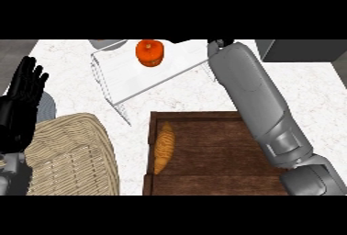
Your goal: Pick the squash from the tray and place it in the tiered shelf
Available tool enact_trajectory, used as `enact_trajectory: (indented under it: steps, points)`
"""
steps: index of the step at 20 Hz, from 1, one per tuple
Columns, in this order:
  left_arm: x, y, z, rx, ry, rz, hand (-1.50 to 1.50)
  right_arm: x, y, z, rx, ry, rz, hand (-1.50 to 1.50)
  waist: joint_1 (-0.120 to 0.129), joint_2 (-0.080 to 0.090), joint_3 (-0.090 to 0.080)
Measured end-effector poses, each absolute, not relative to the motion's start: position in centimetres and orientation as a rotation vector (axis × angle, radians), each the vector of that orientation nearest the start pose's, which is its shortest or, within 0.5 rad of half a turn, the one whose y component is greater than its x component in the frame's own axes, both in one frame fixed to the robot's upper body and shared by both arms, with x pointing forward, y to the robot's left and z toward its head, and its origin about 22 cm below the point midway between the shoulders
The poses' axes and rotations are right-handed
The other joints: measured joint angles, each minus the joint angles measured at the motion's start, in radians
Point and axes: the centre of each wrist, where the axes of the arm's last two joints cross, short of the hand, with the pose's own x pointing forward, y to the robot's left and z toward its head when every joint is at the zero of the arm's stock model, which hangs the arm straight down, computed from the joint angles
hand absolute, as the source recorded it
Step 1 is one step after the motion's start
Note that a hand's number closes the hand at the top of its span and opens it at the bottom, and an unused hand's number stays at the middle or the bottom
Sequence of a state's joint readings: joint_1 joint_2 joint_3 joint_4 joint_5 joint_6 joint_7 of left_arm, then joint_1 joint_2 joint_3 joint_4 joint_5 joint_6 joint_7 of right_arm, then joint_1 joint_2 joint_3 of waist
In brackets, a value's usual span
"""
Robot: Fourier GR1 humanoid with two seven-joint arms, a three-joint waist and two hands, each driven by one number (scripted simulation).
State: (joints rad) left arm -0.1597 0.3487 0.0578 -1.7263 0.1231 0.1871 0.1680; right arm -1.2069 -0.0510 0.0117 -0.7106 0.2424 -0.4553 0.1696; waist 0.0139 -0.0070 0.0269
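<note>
No writing shows anywhere. The squash (pixel 150 53), orange, round and ribbed, sits on the top of the tiered shelf (pixel 146 85), a clear glassy frame on the marble counter (pixel 298 87). My right hand (pixel 218 43) is mostly hidden behind my grey forearm beside the shelf; I cannot tell its fingers. My left hand (pixel 20 105) rests open at the left edge, fingers straight. The dark wooden tray (pixel 203 183) holds an oblong tan bread roll (pixel 163 148). A woven basket (pixel 71 156) is cut off below.

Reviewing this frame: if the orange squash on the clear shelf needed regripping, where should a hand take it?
Probably around the round body of the squash, coming from above. It sits upright on the clear shelf with its dark stem on top and its sides exposed, so fingers can close around its width.
</note>
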Motion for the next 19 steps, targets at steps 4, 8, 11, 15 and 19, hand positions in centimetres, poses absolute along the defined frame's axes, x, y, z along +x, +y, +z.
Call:
enact_trajectory:
  steps: [4, 8, 11, 15, 19]
  points:
    - [26.6, 29.3, 10.6, 0.287, -1.725, -0.002, 0.00, 45.0, -11.5, 20.2, -0.418, -1.736, 0.137, -1.50, -0.011, -0.003, 0.000]
    - [26.3, 30.0, 10.4, 0.294, -1.719, 0.016, 0.00, 45.2, -16.5, 20.4, -0.433, -1.702, 0.093, -1.50, -0.024, -0.006, -0.002]
    - [26.2, 30.4, 10.2, 0.295, -1.709, 0.026, 0.00, 44.8, -20.0, 20.2, -0.420, -1.685, 0.099, -1.50, -0.033, -0.009, -0.002]
    - [26.1, 30.4, 10.2, 0.304, -1.709, 0.028, 0.00, 43.8, -24.0, 20.7, -0.385, -1.685, 0.112, -1.50, -0.035, -0.010, -0.002]
    - [26.1, 30.1, 10.4, 0.307, -1.716, 0.021, 0.00, 42.8, -27.2, 20.8, -0.366, -1.702, 0.125, -1.50, -0.031, -0.009, -0.002]
